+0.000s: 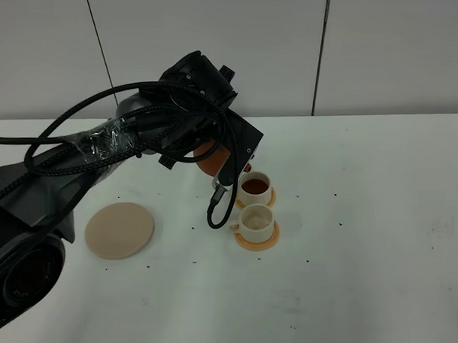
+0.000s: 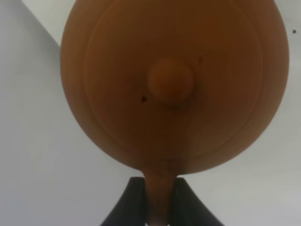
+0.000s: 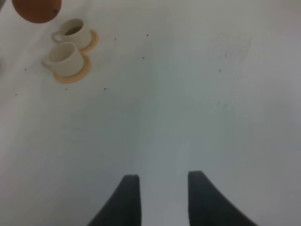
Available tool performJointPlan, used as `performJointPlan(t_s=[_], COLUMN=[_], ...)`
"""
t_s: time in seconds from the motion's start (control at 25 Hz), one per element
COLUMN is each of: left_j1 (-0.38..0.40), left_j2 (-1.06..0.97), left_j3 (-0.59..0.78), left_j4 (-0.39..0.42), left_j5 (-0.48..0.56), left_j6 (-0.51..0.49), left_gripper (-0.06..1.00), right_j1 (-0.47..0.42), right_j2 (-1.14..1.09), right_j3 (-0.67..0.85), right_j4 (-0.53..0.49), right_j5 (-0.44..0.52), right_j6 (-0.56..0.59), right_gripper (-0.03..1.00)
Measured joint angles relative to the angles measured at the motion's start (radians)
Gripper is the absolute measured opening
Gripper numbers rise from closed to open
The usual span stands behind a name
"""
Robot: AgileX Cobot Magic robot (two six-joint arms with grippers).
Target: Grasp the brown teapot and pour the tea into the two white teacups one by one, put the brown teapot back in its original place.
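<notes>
Left gripper (image 2: pixel 159 188) pinches the brown teapot (image 2: pixel 169 84) by its handle, just beside the far teacup (image 1: pixel 256 189), which holds dark tea (image 1: pixel 254 186); my right gripper (image 3: pixel 160 181) hangs with jaws apart.

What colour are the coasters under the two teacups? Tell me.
Orange coasters, clearest in the exterior high view.

Robotics lab bench, no question. There's a plain white counter (image 1: pixel 377 244) dotted with dark specks, and a bare white panelled wall (image 1: pixel 219 36) with dark seams behind it. A black robot arm (image 1: pixel 32 195) trails braided cables (image 1: pixel 60 164) bound in clear tape (image 1: pixel 102 144). Two white teacups, the far teacup (image 1: pixel 256 189) and the near teacup (image 1: pixel 256 217), sit on orange coasters (image 1: pixel 272 237).
</notes>
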Motion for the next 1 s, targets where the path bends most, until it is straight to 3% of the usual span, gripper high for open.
performJointPlan(t_s=[0.56,0.76,1.0], left_j1=[0.004,0.054,0.150], left_j2=[-0.061,-0.061,-0.061], left_j3=[0.000,0.000,0.000], left_j4=[-0.094,-0.238,-0.423], left_j5=[0.178,0.220,0.259], left_j6=[-0.277,-0.355,-0.372], left_gripper=[0.17,0.17,0.17], right_j1=[0.000,0.000,0.000], right_j2=[0.000,0.000,0.000], right_j3=[0.000,0.000,0.000], right_j4=[0.001,0.001,0.001], right_j5=[0.000,0.000,0.000], right_j6=[0.000,0.000,0.000], right_gripper=[0.24,0.24,0.24])
